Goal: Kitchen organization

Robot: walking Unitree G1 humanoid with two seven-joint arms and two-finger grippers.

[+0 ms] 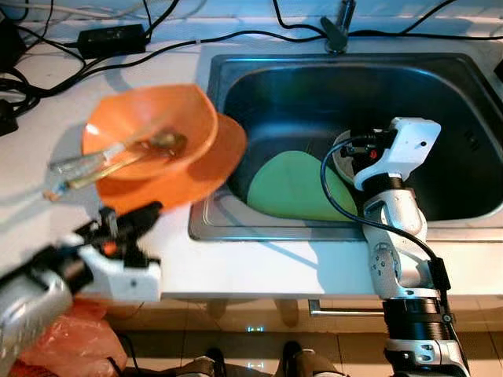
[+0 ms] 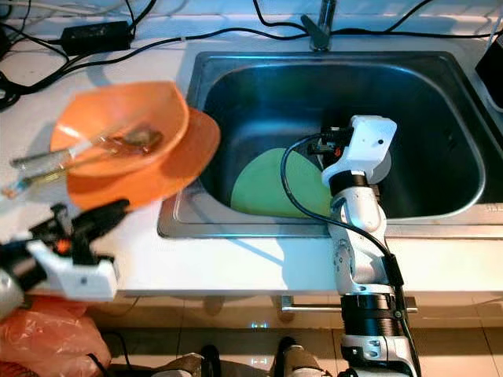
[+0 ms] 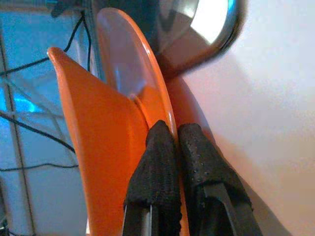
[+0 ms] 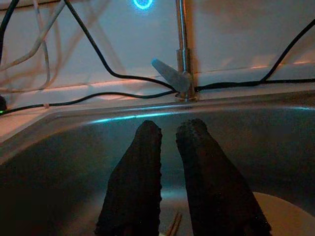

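Your left gripper (image 3: 170, 142) is clamped on the orange plate's (image 1: 206, 169) rim, lifting plate and orange bowl (image 1: 149, 122) with cutlery (image 1: 110, 157) over the counter (image 1: 259, 263). Your right gripper (image 4: 170, 140), fingers narrowly apart, is held over the sink (image 1: 464, 102), above the pale bowl beside the green plate (image 1: 295, 188); its wrist view adds the faucet (image 4: 182, 54).

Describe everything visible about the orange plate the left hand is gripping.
The orange plate looks like smooth, glossy plastic, round with a shallow rim. It is lifted and tilted above the white counter, its far edge overhanging the sink's left rim. An orange bowl sits on it, holding cutlery. The left hand pinches the plate's near rim between its black fingers, one on each face.
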